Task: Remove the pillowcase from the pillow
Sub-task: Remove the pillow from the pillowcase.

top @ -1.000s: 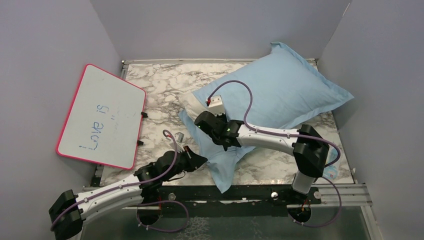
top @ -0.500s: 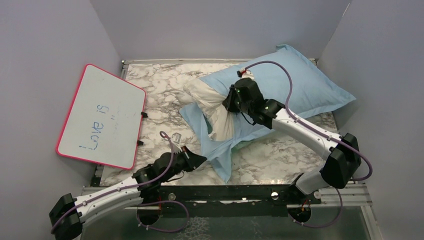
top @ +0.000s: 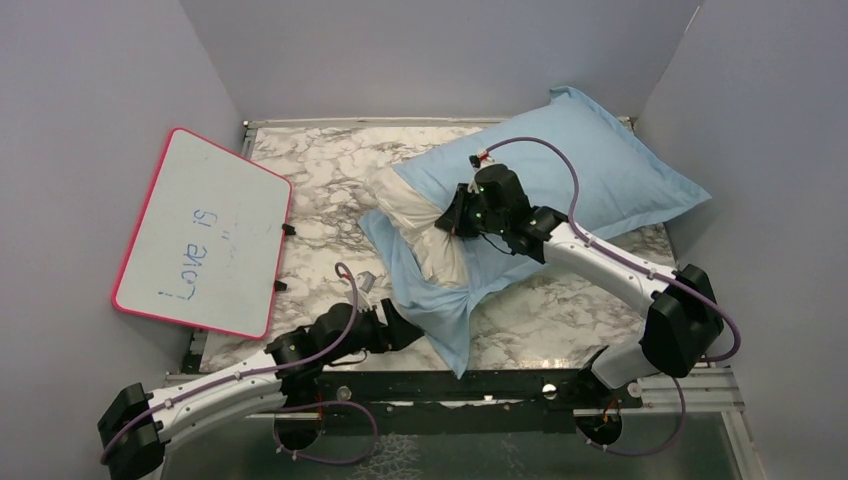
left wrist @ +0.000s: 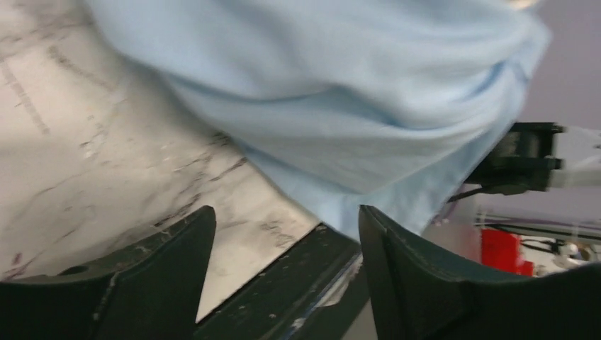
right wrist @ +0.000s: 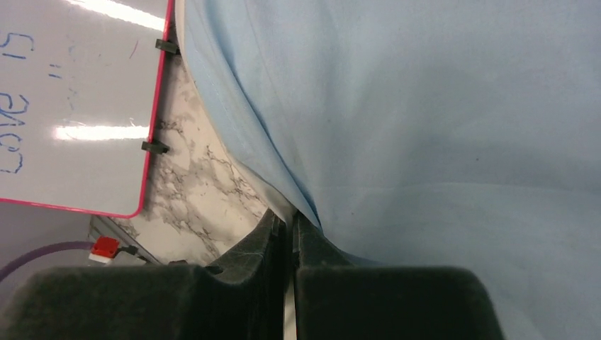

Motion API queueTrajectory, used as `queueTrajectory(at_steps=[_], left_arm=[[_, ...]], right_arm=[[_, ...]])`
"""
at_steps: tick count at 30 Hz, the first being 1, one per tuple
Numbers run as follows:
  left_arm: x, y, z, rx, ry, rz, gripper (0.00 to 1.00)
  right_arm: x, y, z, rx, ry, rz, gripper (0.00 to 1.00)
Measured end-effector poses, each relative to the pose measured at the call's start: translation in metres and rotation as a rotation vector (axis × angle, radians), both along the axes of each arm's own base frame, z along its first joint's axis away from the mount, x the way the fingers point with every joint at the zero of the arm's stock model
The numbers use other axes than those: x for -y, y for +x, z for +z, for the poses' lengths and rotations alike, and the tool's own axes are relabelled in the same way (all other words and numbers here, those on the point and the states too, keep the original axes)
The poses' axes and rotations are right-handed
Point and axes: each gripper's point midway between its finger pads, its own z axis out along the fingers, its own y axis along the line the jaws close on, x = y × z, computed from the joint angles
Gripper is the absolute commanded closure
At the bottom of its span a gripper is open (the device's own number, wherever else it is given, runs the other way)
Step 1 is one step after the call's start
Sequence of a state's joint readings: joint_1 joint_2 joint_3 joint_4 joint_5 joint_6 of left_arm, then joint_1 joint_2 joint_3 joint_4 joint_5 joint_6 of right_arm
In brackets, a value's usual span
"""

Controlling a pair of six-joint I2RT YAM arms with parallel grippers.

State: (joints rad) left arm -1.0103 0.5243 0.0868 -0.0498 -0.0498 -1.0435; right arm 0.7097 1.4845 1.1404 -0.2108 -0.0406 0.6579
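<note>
1. Pillow (top: 428,228): cream-white and plump, lying on the marble table (top: 320,165) to the right of the pink-framed whiteboard (top: 200,235); only the end nearest the whiteboard is bare
2. Pillowcase (top: 580,170): light blue, covering the part of the pillow far from the whiteboard; its open end is bunched around the bare cream end, and a loose flap trails toward the table's near edge
3. Right gripper (top: 452,215): over the pillow, at the pillowcase's open edge on the side facing the whiteboard; in the right wrist view the fingers (right wrist: 266,248) stand together, clamped on a fold of the blue cloth (right wrist: 425,106), with the whiteboard (right wrist: 71,106) and the marble (right wrist: 191,184) beyond
4. Left gripper (top: 402,325): low over the table, to the right of the whiteboard's near corner and just beside the trailing flap; in the left wrist view its jaws stand apart with nothing between them, the blue cloth (left wrist: 340,92) lying on the marble (left wrist: 106,142) just ahead of the fingers (left wrist: 163,276)
</note>
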Motion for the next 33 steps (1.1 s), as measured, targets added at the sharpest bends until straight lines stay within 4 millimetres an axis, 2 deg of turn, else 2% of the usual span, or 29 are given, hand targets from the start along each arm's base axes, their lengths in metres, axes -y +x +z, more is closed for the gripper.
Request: queueTrajectory(at_steps=[2,6,9,10,11,15,17,18,26,27,30,32,33], left_arm=[[0.006,0.001,0.015,0.019,-0.034,-0.016,0.15],[0.026,0.004,0.052,0.065,-0.136,-0.060,0.13],[0.037,0.007,0.060,0.072,-0.159,-0.077,0.13],[0.040,0.008,0.059,0.068,-0.156,-0.081,0.17],[0.042,0.008,0.056,0.062,-0.146,-0.084,0.25],[0.051,0.011,0.037,0.019,-0.071,-0.094,0.69],[0.053,0.012,0.029,0.006,-0.044,-0.089,0.96],[0.053,0.012,0.025,0.001,-0.031,-0.088,1.00],[0.048,0.004,0.009,-0.009,-0.007,-0.091,1.00],[0.045,0.001,0.005,-0.014,-0.002,-0.093,0.90],[0.040,-0.006,0.003,-0.008,-0.009,-0.106,0.39],[0.043,-0.008,0.014,0.012,-0.048,-0.117,0.18],[0.045,-0.009,0.024,0.035,-0.073,-0.130,0.15]], right_arm=[[0.000,-0.001,-0.002,0.000,0.001,0.008,0.99],[-0.001,-0.003,-0.008,-0.005,0.007,0.019,0.99],[-0.002,-0.004,-0.010,-0.005,0.016,0.030,0.99],[-0.003,-0.005,-0.011,-0.006,0.018,0.034,0.99],[-0.003,-0.005,-0.010,-0.006,0.021,0.038,0.99],[-0.004,-0.008,-0.008,-0.005,0.030,0.048,0.99],[-0.003,-0.008,-0.005,0.000,0.031,0.048,0.99],[-0.002,-0.009,-0.004,0.003,0.030,0.050,0.99],[0.006,-0.010,0.008,0.029,0.005,0.042,0.99],[0.006,-0.010,0.010,0.032,0.003,0.043,0.99],[0.006,-0.008,0.016,0.042,-0.001,0.044,0.99],[0.006,-0.009,0.016,0.042,-0.001,0.044,0.99],[0.006,-0.009,0.015,0.041,-0.002,0.044,0.99]])
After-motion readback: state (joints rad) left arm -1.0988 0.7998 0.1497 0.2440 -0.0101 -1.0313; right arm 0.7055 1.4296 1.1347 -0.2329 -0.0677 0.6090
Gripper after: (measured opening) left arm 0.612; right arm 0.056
